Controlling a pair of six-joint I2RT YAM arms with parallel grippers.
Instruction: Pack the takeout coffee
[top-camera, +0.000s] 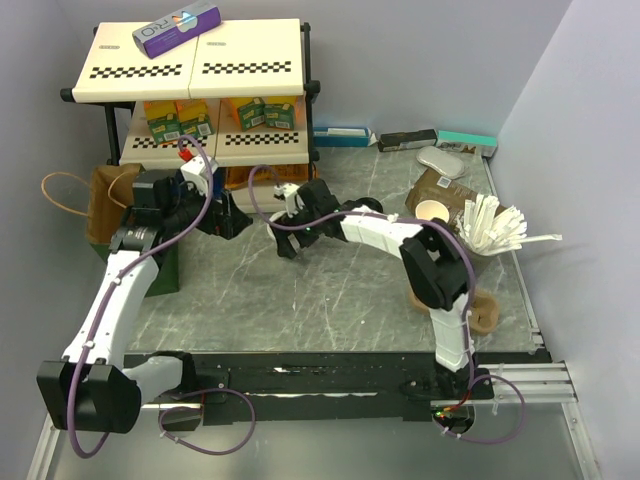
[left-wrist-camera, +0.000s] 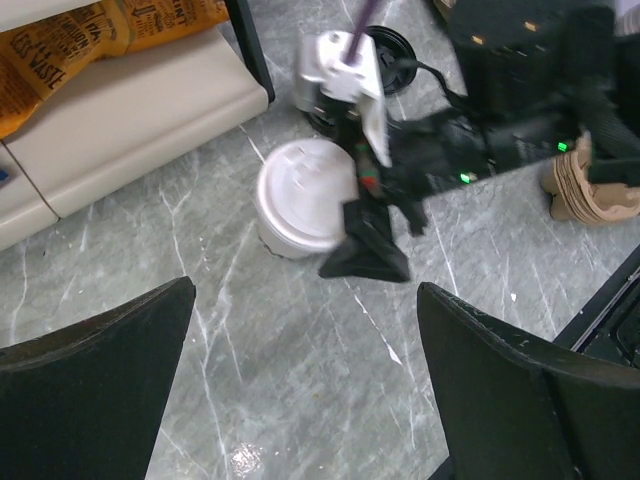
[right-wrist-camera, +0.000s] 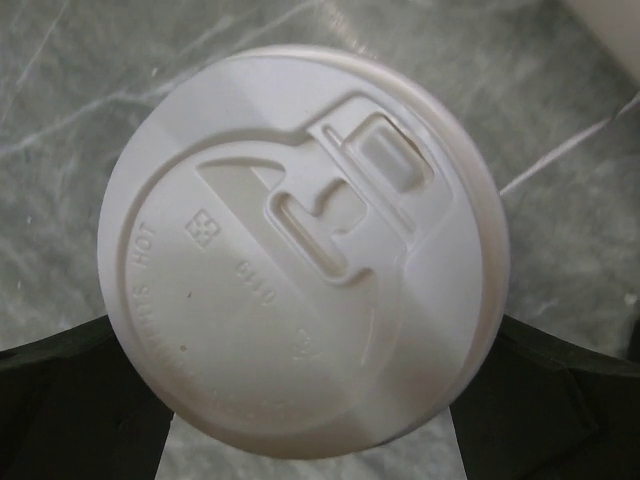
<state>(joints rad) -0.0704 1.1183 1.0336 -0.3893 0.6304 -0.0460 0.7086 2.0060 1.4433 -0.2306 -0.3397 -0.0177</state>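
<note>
While the cup (left-wrist-camera: 285, 238) stands on the table (right-wrist-camera: 60, 70) squarely between the jaws of the right gripper (right-wrist-camera: 305, 350), we judge the packing barely begun. Those jaws are spread wide, one matte black finger on each side of the cup, and neither seems to press it. The left gripper (left-wrist-camera: 305, 295) is also spread wide and holds nothing; the same cup lies ahead of its jaws and apart from them.

What looks done is that this cup wears its lid (right-wrist-camera: 300, 250). Gripping it and carrying it off are left to do. A second cup (top-camera: 432, 210), open and tan inside, waits well apart from both sets of jaws. The brown tray (left-wrist-camera: 590, 190) sits beyond the right arm, far from the jaws, and we see no cup in it.

The lid is thin moulded white plastic, round and smooth, with a raised rim, a stamped sip tab and embossed lettering. We expect the paper wall beneath it to give under a hard squeeze. The table is grey with pale veins and looks hard and slick. The tray looks like rough, ridged pulp.
</note>
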